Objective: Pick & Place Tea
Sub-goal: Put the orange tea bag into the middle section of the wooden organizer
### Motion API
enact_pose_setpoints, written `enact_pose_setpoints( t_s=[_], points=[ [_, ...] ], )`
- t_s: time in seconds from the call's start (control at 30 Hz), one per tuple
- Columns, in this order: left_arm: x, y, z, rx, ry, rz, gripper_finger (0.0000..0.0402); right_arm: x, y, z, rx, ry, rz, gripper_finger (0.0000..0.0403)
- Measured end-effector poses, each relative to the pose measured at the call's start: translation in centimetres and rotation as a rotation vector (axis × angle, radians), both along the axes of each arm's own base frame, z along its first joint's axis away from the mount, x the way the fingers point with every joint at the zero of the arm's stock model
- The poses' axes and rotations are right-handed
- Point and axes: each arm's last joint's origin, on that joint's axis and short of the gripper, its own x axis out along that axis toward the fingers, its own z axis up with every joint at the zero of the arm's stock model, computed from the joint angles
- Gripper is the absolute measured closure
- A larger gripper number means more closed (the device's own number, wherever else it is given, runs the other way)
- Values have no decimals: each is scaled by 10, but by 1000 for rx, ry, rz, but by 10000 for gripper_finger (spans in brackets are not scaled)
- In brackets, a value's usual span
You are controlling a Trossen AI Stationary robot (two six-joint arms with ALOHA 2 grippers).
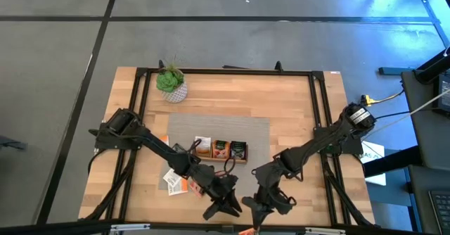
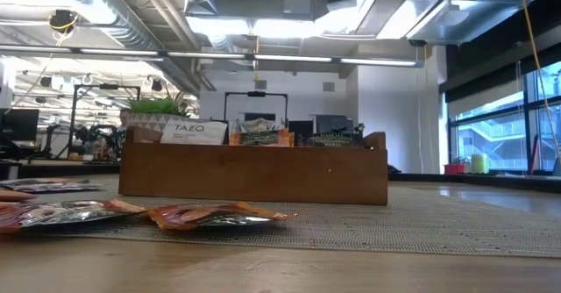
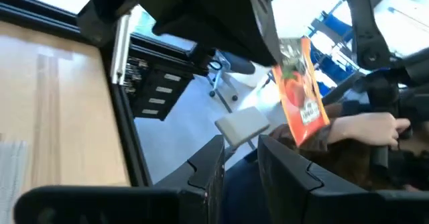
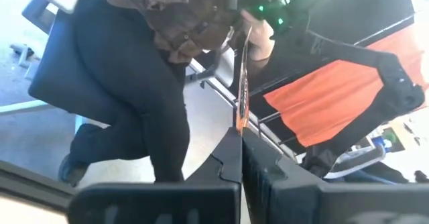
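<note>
I have the right gripper (image 4: 240, 143) pressed shut on a red tea sachet (image 4: 242, 83), pinching its lower edge so the packet stands on edge, long axis running straight out from the jaws. In the high view both grippers meet at the surface's six o'clock edge, the left gripper (image 3: 240, 158) just beside, at nine o'clock of the right one. Its jaws stand partly spread and empty, the sachet ahead of them. The wooden tray (image 1: 221, 150) lies toward twelve o'clock. More sachets (image 1: 176, 181) lie left of the arms. The grip point is hidden from above
</note>
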Motion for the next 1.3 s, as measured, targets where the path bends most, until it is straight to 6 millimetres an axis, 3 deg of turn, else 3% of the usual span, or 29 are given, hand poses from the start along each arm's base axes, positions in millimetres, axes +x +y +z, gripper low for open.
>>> enact_pose_setpoints(
  t_s=[0.27,0.73,1.3],
  points=[
    [2,2,6,-78,-14,10,313,0,-1,-3,-19,30,-10,400],
    [1,1,4,-87,12,9,313,4,-5,-2,-45,-54,-63,399],
    [-3,-5,4,-90,22,-75,313,9,-11,-1,-49,-38,-142,399]
  ],
)
